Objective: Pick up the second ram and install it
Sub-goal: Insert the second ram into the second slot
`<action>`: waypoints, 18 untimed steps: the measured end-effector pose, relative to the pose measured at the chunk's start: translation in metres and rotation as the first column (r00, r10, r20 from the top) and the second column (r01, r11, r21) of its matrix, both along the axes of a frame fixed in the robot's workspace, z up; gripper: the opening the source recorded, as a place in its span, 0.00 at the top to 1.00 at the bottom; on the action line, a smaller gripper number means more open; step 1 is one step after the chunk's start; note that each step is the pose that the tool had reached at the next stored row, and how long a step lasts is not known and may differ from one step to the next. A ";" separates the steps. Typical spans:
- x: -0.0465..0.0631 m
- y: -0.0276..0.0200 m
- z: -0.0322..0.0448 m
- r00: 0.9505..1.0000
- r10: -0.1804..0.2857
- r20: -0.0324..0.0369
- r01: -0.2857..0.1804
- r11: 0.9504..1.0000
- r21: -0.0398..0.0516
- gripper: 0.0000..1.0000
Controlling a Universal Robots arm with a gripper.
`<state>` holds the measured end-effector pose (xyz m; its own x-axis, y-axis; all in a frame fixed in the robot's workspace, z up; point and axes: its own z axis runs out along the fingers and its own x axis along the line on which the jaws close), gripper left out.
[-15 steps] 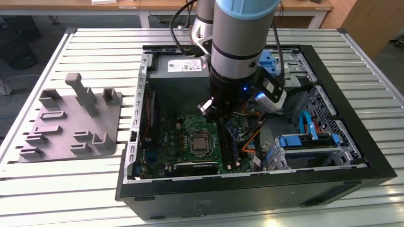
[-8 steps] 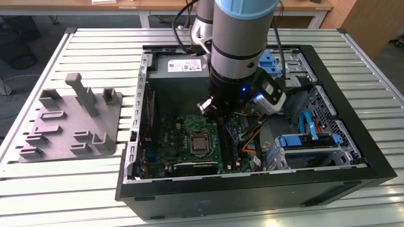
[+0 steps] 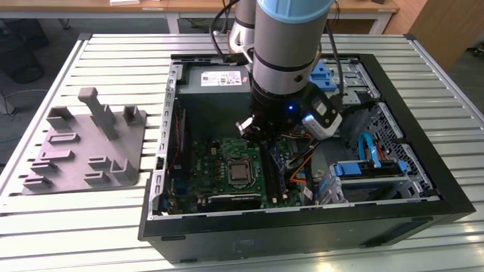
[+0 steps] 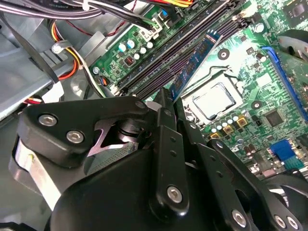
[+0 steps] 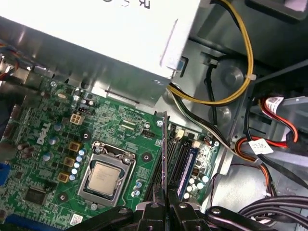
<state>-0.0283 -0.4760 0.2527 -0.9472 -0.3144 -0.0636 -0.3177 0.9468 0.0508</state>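
Gripper [image 5: 164, 204] clenched on the second ram [image 5: 164, 159], edge-on above the motherboard slots [image 5: 179, 161].

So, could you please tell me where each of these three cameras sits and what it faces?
Exterior view: off the arm, above, looking down on the open computer case on a slatted table; the arm's wrist shows.
First wrist view: on the wrist, facing the motherboard; the pincer grips the second ram edge-on.
Second wrist view: on the wrist, behind the pincer's linkage.
Both wrist views share the processor socket.
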 end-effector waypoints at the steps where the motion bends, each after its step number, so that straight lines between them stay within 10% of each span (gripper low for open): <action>1: 0.000 0.0000 0.0000 1.000 -0.008 0.000 0.008 1.000 0.000 0.86; 18: 0.000 0.0000 -0.0002 0.992 -0.125 0.000 0.125 0.992 -0.001 0.86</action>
<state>-0.0283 -0.4760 0.2525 -0.9790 -0.1936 -0.0633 -0.1968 0.9792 0.0497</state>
